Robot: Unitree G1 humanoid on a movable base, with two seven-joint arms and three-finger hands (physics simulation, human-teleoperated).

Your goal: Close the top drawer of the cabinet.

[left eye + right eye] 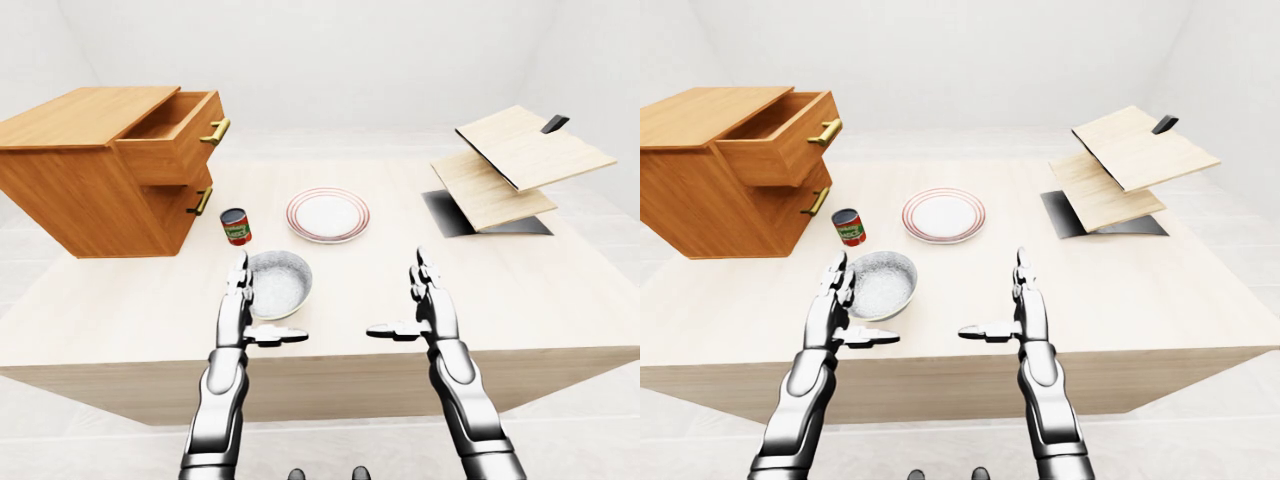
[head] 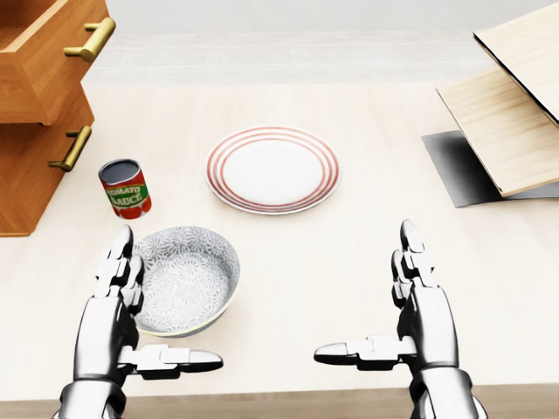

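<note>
A wooden cabinet (image 1: 80,180) stands at the upper left of the table. Its top drawer (image 1: 175,135) is pulled out, with a brass handle (image 1: 215,131) on its face. The lower drawer, with its own brass handle (image 1: 201,201), sits flush. My left hand (image 2: 131,297) is open near the table's bottom edge, beside a grey bowl (image 2: 188,275). My right hand (image 2: 384,301) is open too, at the bottom right, thumb pointing inward. Both hands are well apart from the cabinet and hold nothing.
A tomato sauce can (image 2: 125,188) stands between the bowl and the cabinet. A red-rimmed white plate (image 2: 272,169) lies mid-table. Tilted wooden boards (image 1: 520,160) rest over a dark mat (image 1: 450,212) at the upper right.
</note>
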